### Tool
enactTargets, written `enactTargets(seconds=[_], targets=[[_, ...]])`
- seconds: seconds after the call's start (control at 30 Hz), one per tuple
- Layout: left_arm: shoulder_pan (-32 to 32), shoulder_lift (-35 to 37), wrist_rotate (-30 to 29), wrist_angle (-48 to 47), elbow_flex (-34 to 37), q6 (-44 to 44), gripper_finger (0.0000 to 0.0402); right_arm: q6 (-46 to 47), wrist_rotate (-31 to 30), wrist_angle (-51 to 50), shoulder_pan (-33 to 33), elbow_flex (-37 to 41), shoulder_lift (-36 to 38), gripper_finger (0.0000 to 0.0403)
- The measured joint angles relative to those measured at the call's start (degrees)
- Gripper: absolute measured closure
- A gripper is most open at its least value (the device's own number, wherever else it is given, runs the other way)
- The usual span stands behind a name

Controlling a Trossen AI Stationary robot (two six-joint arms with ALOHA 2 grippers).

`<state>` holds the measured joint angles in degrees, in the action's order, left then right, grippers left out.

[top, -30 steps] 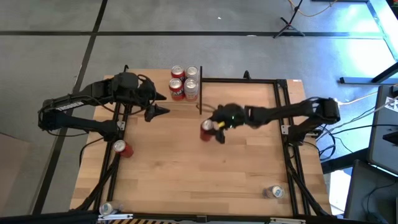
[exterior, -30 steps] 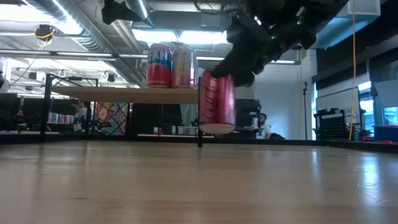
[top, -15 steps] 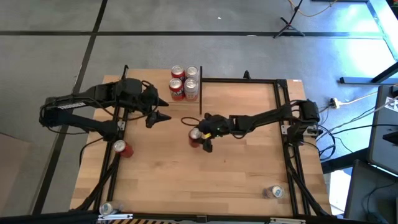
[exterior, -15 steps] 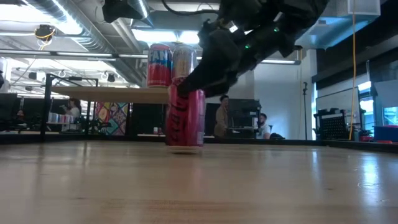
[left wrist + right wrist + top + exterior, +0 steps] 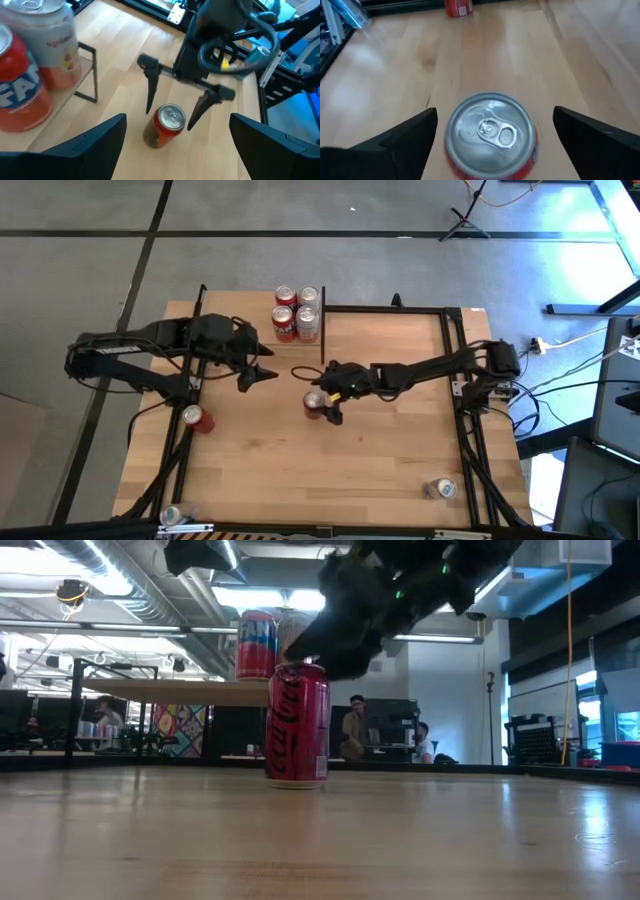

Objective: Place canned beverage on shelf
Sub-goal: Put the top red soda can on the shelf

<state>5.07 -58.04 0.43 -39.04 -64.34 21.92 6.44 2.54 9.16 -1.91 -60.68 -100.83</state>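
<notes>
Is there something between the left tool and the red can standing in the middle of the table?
Nothing visible. The left tool faces the red can across bare table; only the right tool, open, straddles the can.

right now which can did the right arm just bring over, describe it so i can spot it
Start at the shelf on the table's far edge, with four cans on it. On the tabletop just in front stands a red can, upright between the open fingers of the right gripper. Unlike the other loose cans, it sits mid-table, not near an edge.
</notes>
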Motion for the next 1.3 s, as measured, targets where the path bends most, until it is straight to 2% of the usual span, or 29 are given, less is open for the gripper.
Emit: enactTargets(seconds=[0.2,0.43,0.63,0.83,1.07,1.3], targets=[[-2.2,-4.0,0.2,0.7,0.0,-5.3,0.0059,-0.5,0.0,-12.9,0.0,-3.0,8.9,0.0015],[-3.4,-12.0,0.8,5.0,0.0,-14.7,0.0059,2.5,-0.3,-28.3,0.0,-3.2,21.7,0.0014],[-3.2,-19.2,0.7,11.1,1.2,-17.0,0.0059,5.0,-2.9,-39.8,0.0,-3.2,28.9,0.0013],[-3.2,-24.2,0.8,20.3,3.9,-16.1,0.0059,5.1,-5.1,-45.4,0.0,-3.2,31.6,0.0013],[-3.4,-27.2,3.4,25.8,7.6,-12.0,0.0059,3.8,-5.1,-48.6,0.0,-3.1,31.9,0.0013],[-4.7,-29.8,1.8,28.0,9.2,-11.9,0.0059,3.7,-5.1,-48.7,0.0,-3.1,31.9,0.0013]])
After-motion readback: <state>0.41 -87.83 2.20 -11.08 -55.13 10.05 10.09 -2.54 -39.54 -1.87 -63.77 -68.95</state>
